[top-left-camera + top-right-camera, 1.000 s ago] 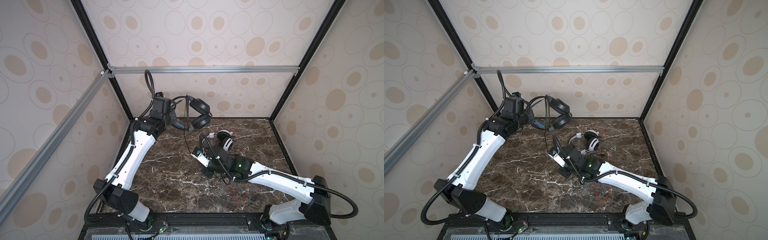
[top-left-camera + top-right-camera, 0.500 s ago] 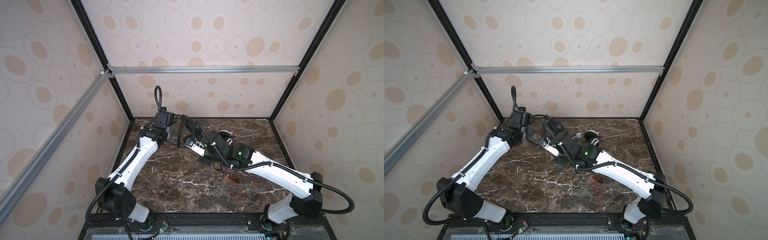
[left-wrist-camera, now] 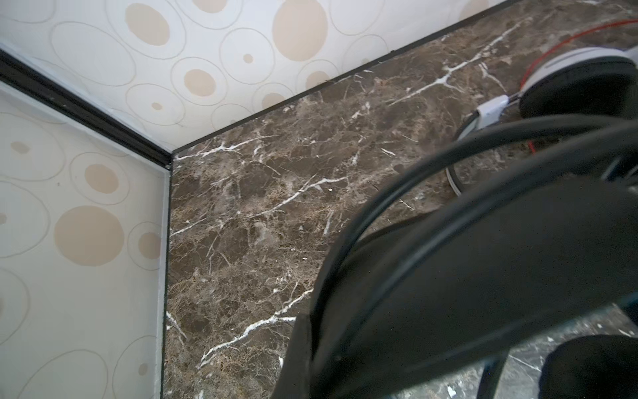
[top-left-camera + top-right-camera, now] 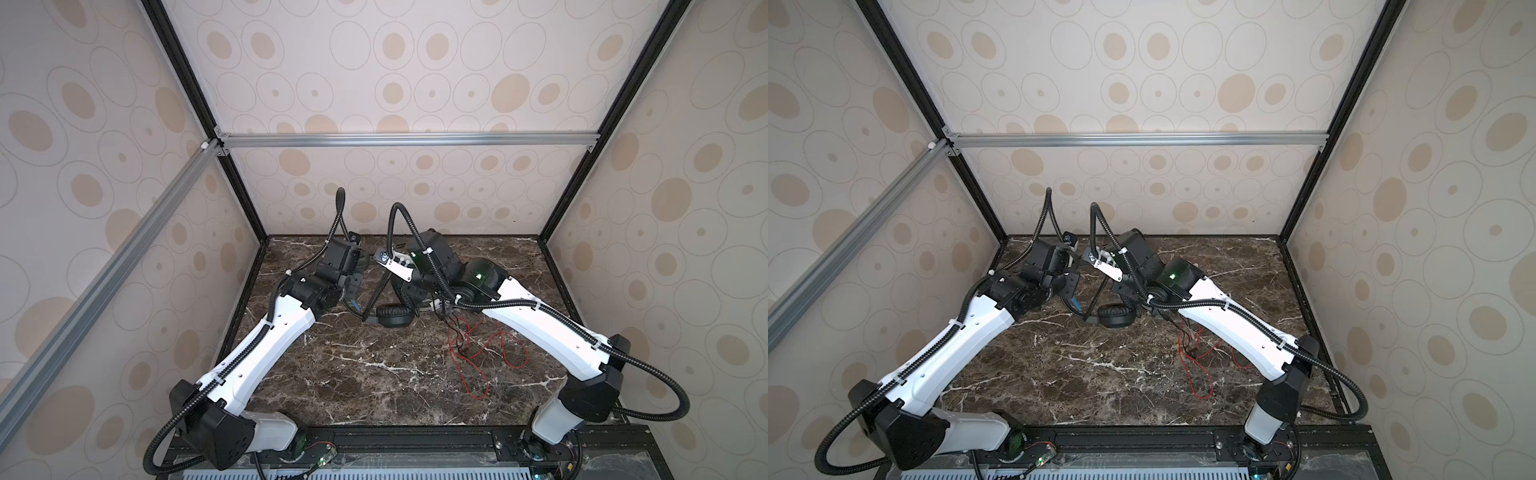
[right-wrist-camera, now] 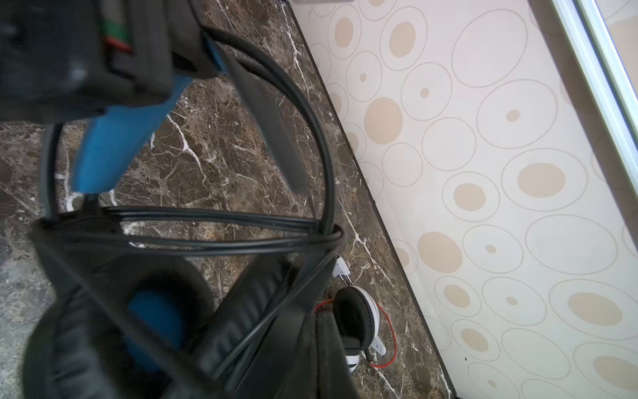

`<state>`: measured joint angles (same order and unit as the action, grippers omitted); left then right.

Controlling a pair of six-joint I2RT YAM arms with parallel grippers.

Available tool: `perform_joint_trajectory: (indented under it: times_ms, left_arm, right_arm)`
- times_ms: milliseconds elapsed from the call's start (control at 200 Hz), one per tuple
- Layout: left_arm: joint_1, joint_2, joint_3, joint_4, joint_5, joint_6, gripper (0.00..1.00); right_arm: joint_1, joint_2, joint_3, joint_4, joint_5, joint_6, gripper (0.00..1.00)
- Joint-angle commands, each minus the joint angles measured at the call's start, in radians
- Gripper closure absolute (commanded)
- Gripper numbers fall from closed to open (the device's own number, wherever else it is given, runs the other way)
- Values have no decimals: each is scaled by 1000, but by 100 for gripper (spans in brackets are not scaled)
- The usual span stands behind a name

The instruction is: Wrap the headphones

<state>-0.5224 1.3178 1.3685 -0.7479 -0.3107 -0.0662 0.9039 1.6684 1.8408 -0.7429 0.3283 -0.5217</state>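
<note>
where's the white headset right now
The white headset lies on the marble table right of centre, mostly hidden under the right arm in both top views; the wrist views show it beside the black headset.

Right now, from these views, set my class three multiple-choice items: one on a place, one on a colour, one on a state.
1. Where is the red cord?
A. hung on a hook
B. coiled in a box
C. loose on the table

2. What colour lines the black headphones' headband?
A. red
B. blue
C. green

3. How is the black cord?
A. looped in strands across the black headphones
B. straight along the table's front edge
C. knotted to the red cord

Key: 1 C, it sprawls there; 2 B, the right wrist view shows a blue inner band; 3 A, several strands cross between the headband's sides.
</note>
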Motion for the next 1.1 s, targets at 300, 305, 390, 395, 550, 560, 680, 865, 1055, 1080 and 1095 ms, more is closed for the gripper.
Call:
perform_joint_trajectory:
  times_ms: [300, 305, 390, 395, 550, 560, 680, 865, 1055, 1080, 1095]
  left_arm:
    - [-17, -135, -36, -51, 241, 106, 100]
    - [-17, -136, -37, -51, 242, 107, 100]
    - [-18, -144, -37, -54, 267, 112, 100]
    - [-19, -144, -37, -53, 267, 112, 100]
    - [-21, -155, -28, -46, 302, 114, 100]
    - [-21, -156, -26, -44, 305, 114, 100]
    - [-22, -163, 0, -36, 335, 104, 100]
    - [-22, -149, 108, -36, 383, 86, 100]
    - [-22, -113, 246, -62, 436, 71, 100]
    - [-22, -111, 259, -61, 446, 67, 100]
    - [-22, -109, 266, -62, 452, 64, 100]
  right_arm:
    - [-125, 36, 57, 11, -64, 16, 97]
    - [-128, 36, 57, 11, -65, 17, 96]
    - [-148, 29, 47, 17, -96, 25, 94]
    - [-149, 28, 45, 17, -99, 25, 94]
    - [-188, -15, -33, 67, -204, 58, 93]
    - [-192, -18, -38, 72, -216, 62, 93]
    - [-230, -69, -108, 116, -360, 106, 91]
    - [-239, -143, -205, 187, -520, 135, 82]
    - [-273, -194, -304, 285, -600, 238, 81]
    - [-280, -202, -322, 308, -609, 257, 81]
    - [-287, -207, -335, 325, -615, 269, 81]
